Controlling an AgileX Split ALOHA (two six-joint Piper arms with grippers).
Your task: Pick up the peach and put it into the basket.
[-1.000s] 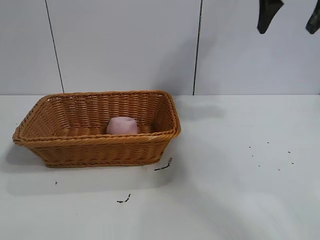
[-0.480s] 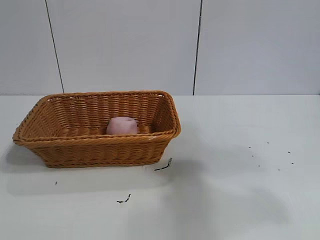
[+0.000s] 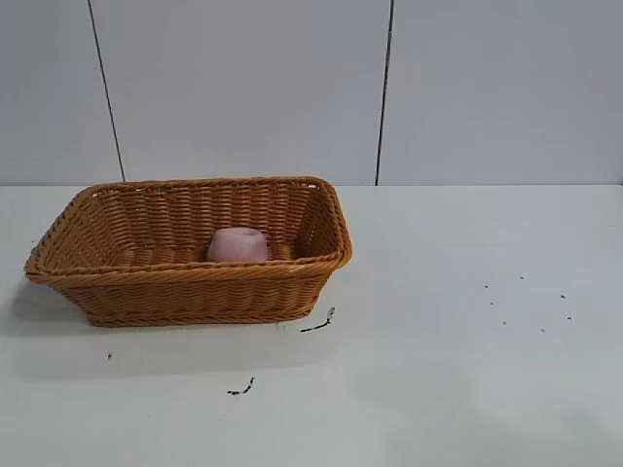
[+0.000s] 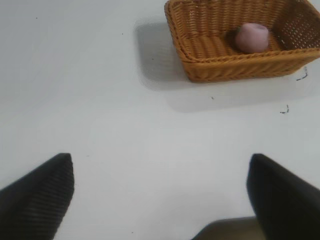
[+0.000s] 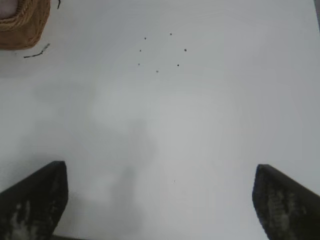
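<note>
We see neither arm from the exterior camera. From our left wrist camera, the left hand (image 4: 160,192) hangs above the table (image 4: 100,100) with its two dark fingers (image 4: 37,197) spread wide, holding nothing. From our right wrist camera, the right hand (image 5: 160,200) is likewise raised over the table, fingers (image 5: 285,205) spread wide and holding nothing.

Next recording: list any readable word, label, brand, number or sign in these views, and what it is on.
None: no text, label, number or sign shows in any view.
The basket is plain wicker, with no tag.
The peach inside it is unmarked.
The table carries only small dark specks and scraps, not writing.
The left tool and right tool show no markings.
</note>
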